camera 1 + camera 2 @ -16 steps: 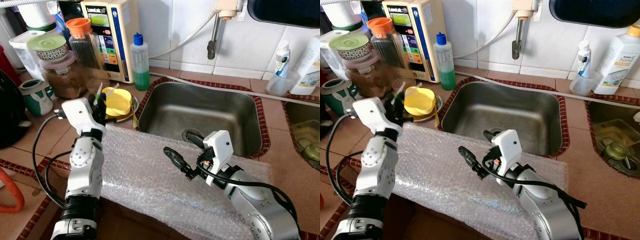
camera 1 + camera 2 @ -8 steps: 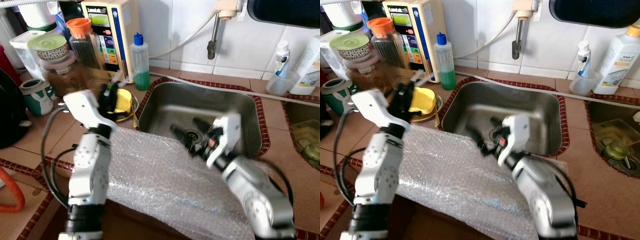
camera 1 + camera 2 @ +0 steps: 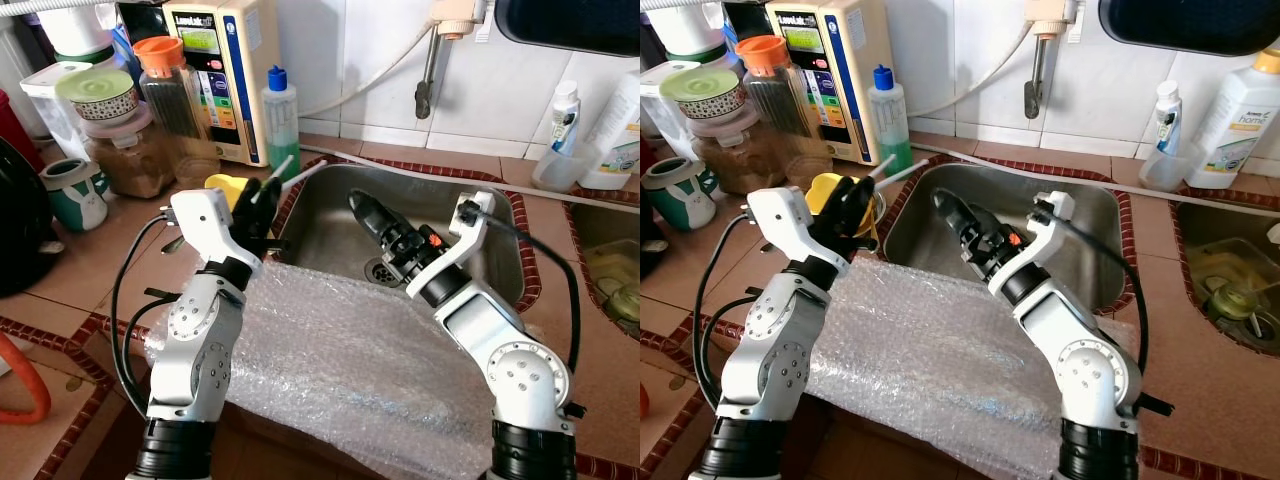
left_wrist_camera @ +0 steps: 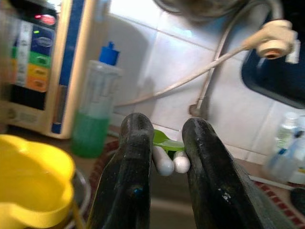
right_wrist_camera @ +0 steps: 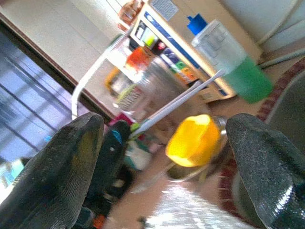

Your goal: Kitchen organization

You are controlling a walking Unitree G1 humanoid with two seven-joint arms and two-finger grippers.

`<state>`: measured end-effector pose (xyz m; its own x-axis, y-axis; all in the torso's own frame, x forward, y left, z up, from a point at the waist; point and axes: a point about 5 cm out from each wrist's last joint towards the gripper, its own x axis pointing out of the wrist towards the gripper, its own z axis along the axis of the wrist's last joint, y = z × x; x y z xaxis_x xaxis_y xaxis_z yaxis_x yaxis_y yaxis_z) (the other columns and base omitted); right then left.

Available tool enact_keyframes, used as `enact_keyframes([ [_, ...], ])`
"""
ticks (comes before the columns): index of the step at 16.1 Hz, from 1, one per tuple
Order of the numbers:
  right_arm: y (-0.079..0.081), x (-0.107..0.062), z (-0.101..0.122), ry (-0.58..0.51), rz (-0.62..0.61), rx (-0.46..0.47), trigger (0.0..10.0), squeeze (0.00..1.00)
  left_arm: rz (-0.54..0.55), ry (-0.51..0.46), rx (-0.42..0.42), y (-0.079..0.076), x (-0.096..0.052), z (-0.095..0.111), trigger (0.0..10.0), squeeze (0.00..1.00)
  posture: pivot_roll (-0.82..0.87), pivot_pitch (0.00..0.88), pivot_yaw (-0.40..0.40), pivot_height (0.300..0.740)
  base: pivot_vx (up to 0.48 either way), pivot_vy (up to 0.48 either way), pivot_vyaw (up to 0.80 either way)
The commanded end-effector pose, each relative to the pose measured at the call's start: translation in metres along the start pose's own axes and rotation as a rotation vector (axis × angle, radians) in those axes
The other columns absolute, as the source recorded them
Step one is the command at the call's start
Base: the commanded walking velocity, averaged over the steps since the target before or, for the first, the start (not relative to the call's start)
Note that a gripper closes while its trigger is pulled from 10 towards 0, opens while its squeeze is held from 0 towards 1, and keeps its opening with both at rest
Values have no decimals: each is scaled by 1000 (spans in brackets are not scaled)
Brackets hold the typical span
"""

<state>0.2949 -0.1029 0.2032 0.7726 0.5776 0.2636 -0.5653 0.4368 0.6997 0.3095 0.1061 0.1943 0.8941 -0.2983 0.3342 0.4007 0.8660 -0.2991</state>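
Left hand [image 4: 162,157] grips 2 white sticks [image 3: 290,175], possibly utensil handles, above the sink [image 3: 330,215] left rim. Right hand [image 5: 162,157] hovers wide, empty, over the sink. Risk: the sticks slip from the thin grip.

2 head eyes down over the sink [image 3: 420,240] — wrist views close, toward the yellow cup [image 4: 28,186].

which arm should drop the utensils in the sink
Left. The left gripper is already shut on the utensils at the sink rim, while the right gripper is open and empty over the basin.
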Motion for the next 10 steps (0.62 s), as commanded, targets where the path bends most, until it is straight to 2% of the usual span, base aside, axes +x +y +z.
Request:
enact_keyframes([
  [1, 3, 5, 3, -13, 15, 60, 10000, 0, -57, -6, -7, -9, 0, 4, 10000, 0, -214, 56, 89, 740, 0, 0, 0],
  [3, 0, 10, 8, -59, -19, 138, 10000, 0, -112, -21, -25, -18, 3, 7, 10000, 0, -213, 54, 90, 740, 0, 0, 0],
  [7, -7, 18, 18, -139, -76, 232, 10000, 0, -158, -29, -54, -27, 0, 10, 10000, 0, -217, 57, 89, 740, 0, 0, 0],
  [10, -11, 23, 24, -165, -94, 246, 10000, 0, -177, -18, -61, -28, -3, 8, 10000, 0, -216, 59, 88, 740, 0, 0, 0],
])
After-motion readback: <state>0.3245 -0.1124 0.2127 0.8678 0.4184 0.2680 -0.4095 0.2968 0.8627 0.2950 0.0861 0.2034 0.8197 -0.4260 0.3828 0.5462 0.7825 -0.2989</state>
